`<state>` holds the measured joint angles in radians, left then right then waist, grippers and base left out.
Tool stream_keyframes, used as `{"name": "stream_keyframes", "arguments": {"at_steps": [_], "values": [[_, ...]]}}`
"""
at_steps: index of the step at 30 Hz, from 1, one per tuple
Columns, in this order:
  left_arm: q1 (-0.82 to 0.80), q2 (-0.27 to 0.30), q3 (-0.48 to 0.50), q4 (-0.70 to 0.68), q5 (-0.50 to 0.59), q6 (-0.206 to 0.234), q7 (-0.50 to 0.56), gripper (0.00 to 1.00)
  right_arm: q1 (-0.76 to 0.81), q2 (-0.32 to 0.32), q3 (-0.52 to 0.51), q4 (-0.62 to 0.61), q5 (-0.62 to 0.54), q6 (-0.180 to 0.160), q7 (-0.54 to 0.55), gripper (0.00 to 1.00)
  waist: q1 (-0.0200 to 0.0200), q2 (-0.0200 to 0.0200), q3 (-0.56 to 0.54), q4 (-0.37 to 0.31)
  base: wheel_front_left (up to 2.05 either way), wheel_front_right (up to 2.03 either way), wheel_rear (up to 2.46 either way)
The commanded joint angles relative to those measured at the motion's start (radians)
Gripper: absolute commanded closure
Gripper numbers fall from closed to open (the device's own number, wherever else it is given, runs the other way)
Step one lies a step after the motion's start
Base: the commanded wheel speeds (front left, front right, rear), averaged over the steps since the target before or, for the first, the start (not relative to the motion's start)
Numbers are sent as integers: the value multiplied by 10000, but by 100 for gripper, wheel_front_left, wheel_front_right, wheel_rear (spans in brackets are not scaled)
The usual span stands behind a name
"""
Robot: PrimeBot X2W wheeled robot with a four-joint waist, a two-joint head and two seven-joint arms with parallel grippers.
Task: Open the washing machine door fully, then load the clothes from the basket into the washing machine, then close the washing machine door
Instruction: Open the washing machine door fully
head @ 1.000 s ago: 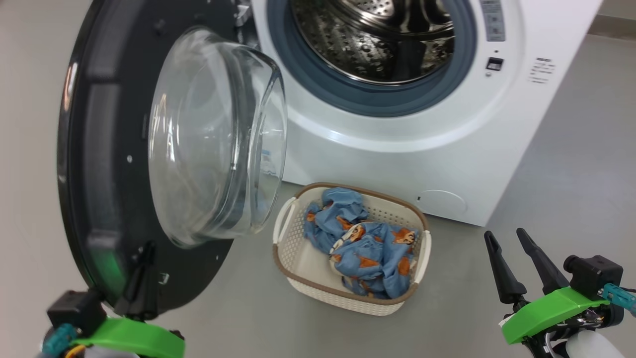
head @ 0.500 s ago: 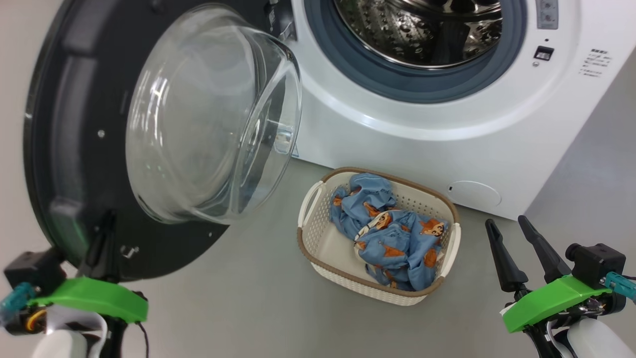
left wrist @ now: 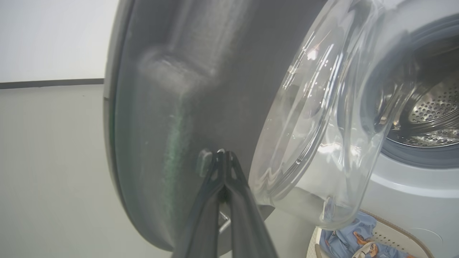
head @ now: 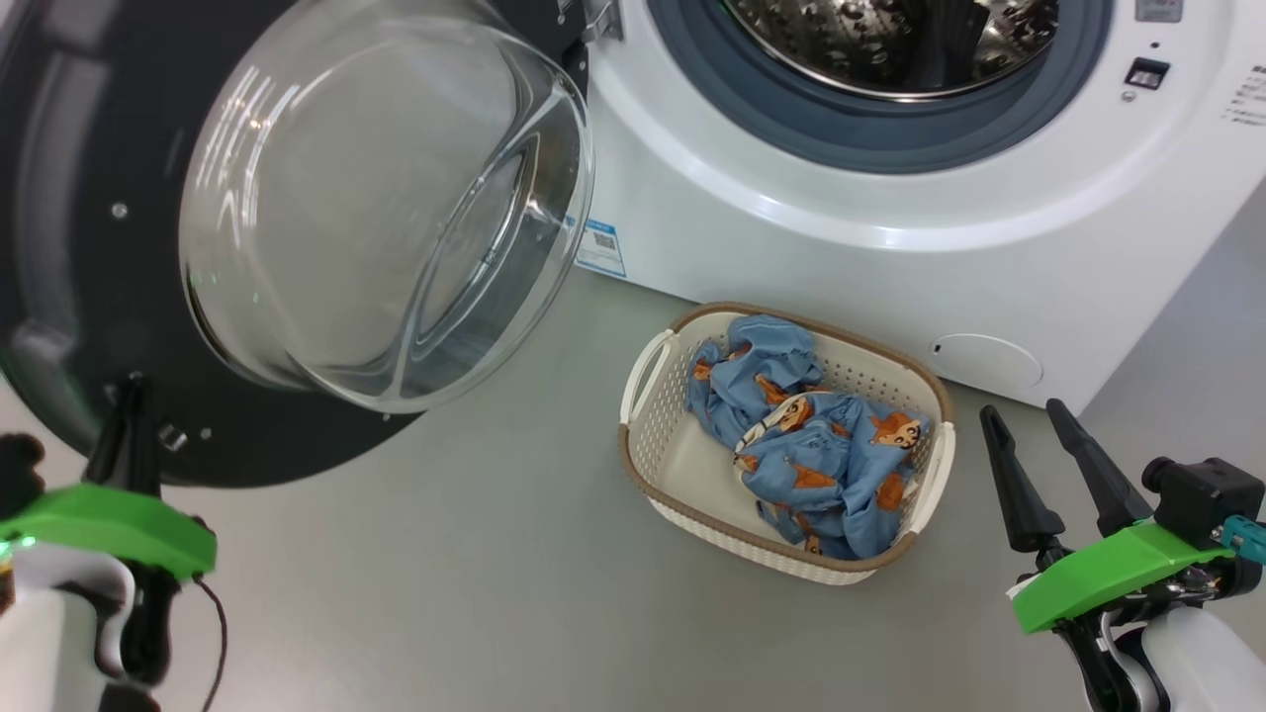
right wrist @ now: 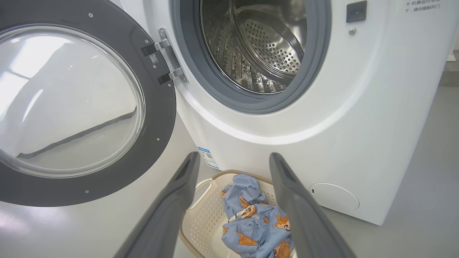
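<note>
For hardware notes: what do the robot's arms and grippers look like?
The left gripper and right gripper: two long tapered black fingers on a bright green mount, white forearm. Teal connector on the right; thin dark cable beside the left.

One washing machine [head: 791,247]. One washing machine door [head: 59,247], two hinge brackets [right wrist: 168,73]. One basket [head: 673,465], two handles [head: 648,361]. One heap clothes [head: 821,465], count unclear. Two grippers: left gripper [head: 134,384], right gripper [head: 1020,407].

Head: we look down. Left wrist: close against black-rimmed glass door [left wrist: 161,107]. Right wrist: farther back. We share cream perforated basket [head: 682,475].
</note>
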<state>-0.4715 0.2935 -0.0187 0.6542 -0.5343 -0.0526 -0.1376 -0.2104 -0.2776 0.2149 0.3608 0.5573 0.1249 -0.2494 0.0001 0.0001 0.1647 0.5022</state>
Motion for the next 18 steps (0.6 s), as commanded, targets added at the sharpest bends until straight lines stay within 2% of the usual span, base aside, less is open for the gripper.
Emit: {"name": "stream_keyframes", "arguments": {"at_steps": [1,11,18], "values": [[-646,745,419,196,-14,45,-124,100,-260,-156,99,-235,-80,58,-124,0,-1,-1,157,134,0,0,0],[-2448,1304,61,2455,319,-140,-201,100,-630,-238,271,-162,-105,58,-124,0,-1,-1,506,232,0,0,0],[-3214,1489,-21,3550,376,-161,-491,100,-743,-203,331,-92,-38,58,-124,0,-1,-1,542,177,0,0,0]]}}
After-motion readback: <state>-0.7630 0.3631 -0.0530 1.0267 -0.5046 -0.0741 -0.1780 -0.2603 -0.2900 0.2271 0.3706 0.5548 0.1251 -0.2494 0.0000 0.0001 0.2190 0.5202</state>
